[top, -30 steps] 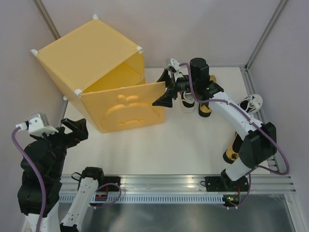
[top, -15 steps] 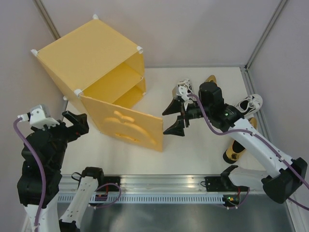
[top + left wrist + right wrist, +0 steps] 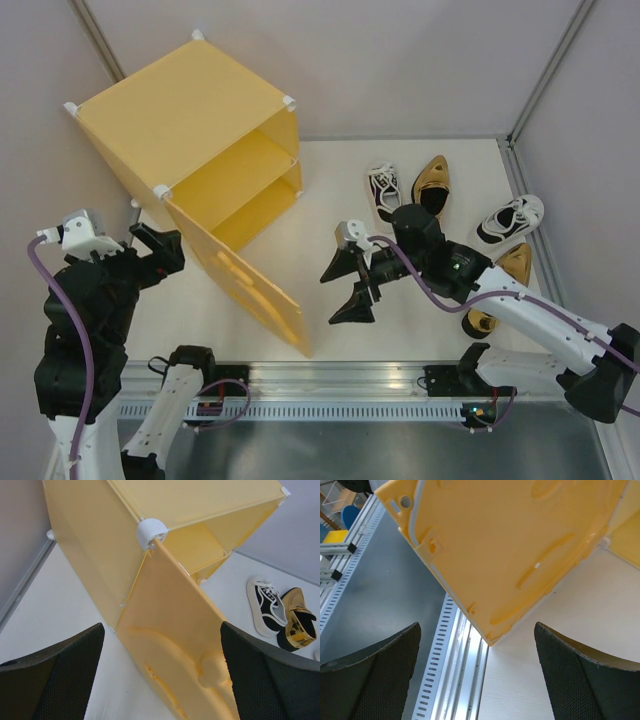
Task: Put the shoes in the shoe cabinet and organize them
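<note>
The yellow shoe cabinet (image 3: 180, 110) stands at the back left. Its door (image 3: 250, 285) is swung wide toward the near edge, showing the inner shelf (image 3: 245, 165). My right gripper (image 3: 340, 288) is open just right of the door's free edge, and the door's lower corner (image 3: 490, 637) lies just beyond its fingers, untouched. My left gripper (image 3: 155, 258) is open on the door's outer side, facing the embossed door (image 3: 185, 645). Right of the cabinet lie a white-and-black sneaker (image 3: 384, 190) and a gold slip-on (image 3: 433, 182). Another sneaker (image 3: 511, 218) and gold slip-on (image 3: 497, 290) lie far right.
A metal rail (image 3: 350, 378) runs along the near table edge, also in the right wrist view as the slotted rail (image 3: 452, 670). Grey walls close the back and sides. My right arm (image 3: 520, 310) lies across the right side, partly over the far-right gold slip-on.
The door has swung from nearly shut to wide open. My right gripper drew back toward the near edge along with it, staying open. The left arm barely moved.
</note>
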Robot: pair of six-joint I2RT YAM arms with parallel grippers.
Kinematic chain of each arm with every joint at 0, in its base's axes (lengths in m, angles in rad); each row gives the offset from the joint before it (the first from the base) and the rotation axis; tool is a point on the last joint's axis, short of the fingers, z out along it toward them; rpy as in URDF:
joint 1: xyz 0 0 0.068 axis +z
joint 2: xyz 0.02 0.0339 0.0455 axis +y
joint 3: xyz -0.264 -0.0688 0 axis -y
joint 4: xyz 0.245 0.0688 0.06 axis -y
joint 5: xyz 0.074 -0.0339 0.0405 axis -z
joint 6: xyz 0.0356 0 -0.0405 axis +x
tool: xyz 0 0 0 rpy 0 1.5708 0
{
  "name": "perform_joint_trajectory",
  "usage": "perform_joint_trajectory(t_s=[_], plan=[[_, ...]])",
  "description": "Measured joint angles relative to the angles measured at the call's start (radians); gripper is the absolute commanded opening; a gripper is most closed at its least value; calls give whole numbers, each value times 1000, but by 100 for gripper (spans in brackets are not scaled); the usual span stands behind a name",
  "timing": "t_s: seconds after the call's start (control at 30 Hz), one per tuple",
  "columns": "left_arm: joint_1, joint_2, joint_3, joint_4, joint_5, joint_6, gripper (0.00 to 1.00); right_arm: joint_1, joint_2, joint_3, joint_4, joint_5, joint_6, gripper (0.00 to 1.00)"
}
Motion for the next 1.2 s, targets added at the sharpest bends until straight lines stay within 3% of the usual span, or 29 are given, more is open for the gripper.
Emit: perform_joint_trajectory(t_s=[0.3, 0.7, 1.2], plan=[[0, 10, -1, 0, 23, -8, 100, 237, 31, -10, 125, 68, 68, 98], [0, 10, -13, -8, 42, -13, 100, 433, 169, -7, 274, 116, 130, 98], [0, 10, -31, -59, 57, -20, 100, 545, 305, 58, 369, 150, 150, 98]])
